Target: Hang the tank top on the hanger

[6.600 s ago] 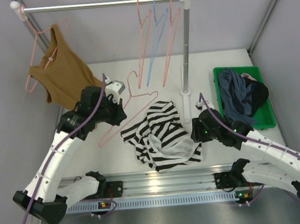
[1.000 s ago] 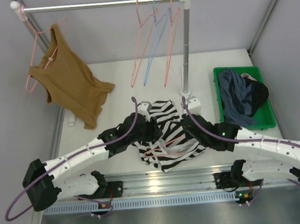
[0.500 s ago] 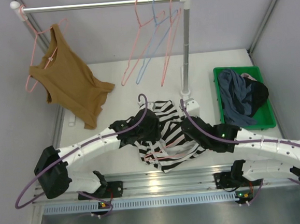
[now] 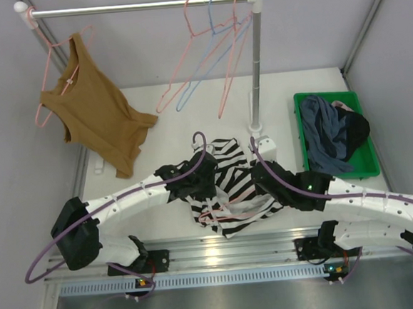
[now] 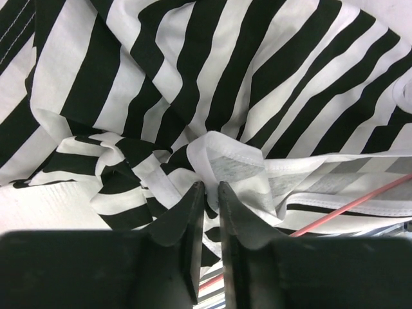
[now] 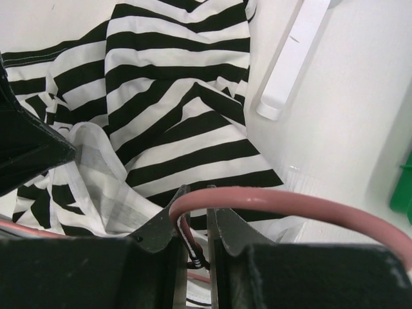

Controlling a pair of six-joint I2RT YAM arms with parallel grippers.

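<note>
Partly buried: hanger (image 6: 290,203) in tank top (image 4: 224,152) | left hand (image 5: 209,185) pinches stripes | right hand (image 6: 195,190) grips hanger's hook

On the white surface (image 4: 287,91) the striped tank top (image 4: 228,156) lies crumpled between the left hand (image 4: 210,183) and the right hand (image 4: 257,178), the left down on it, a pink wire hanger (image 4: 234,214) lying among its folds, while a brown tank top (image 4: 92,110) hangs from the rail (image 4: 137,6).
</note>
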